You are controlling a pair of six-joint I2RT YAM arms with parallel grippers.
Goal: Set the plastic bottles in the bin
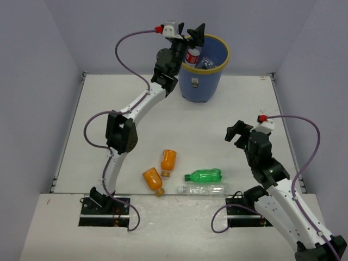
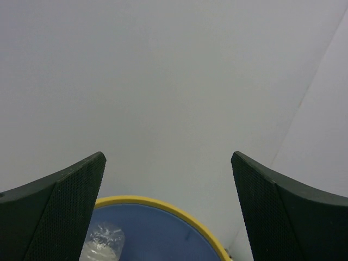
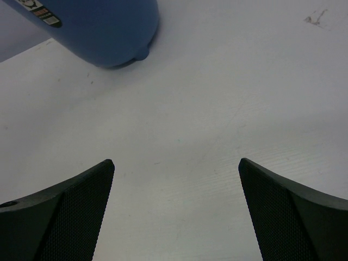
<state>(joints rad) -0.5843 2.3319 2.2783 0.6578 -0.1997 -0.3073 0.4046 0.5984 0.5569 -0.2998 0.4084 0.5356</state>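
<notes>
- Nearest the arm bases, four bottles lie on their sides on the desk (image 1: 109, 109): the plain bottle (image 1: 202, 189), with the green bottle (image 1: 203, 175) just beside it, then the near orange bottle (image 1: 153, 179) and the far orange bottle (image 1: 167, 159).
- The right hand (image 1: 237, 133) hangs above the desk, right of these four. Its fingers are spread and hold nothing.
- At the far edge stands the bin (image 1: 198, 81). Inside it are a red-label bottle (image 1: 193, 56) and a crinkled bottle (image 1: 206, 62).
- The left hand (image 1: 190, 37) is directly over the bin rim, spread wide and empty.
- Step in hand, as judged: a drop-off at the bin, with the task roughly half done and four bottles left to collect.
- Next move, as judged: bring a hand down to one desk bottle. The right hand is closest to the green and plain pair.
  - Set the fingers across the body, not along it.
  - The two bottles lie close together, so a careless approach may roll the neighbour.
- Only the top view shows the desk bottles and both arms.
- The left wrist view shows the left hand (image 2: 168, 163) with open air between its fingers — below are the yellow rim of the bin (image 2: 157, 203) and the clear end of the red-label bottle (image 2: 103, 242).
- The right wrist view shows the right hand (image 3: 176, 166) over bare desk (image 3: 217, 109) — the base of the bin (image 3: 103, 32) is at upper left.
</notes>
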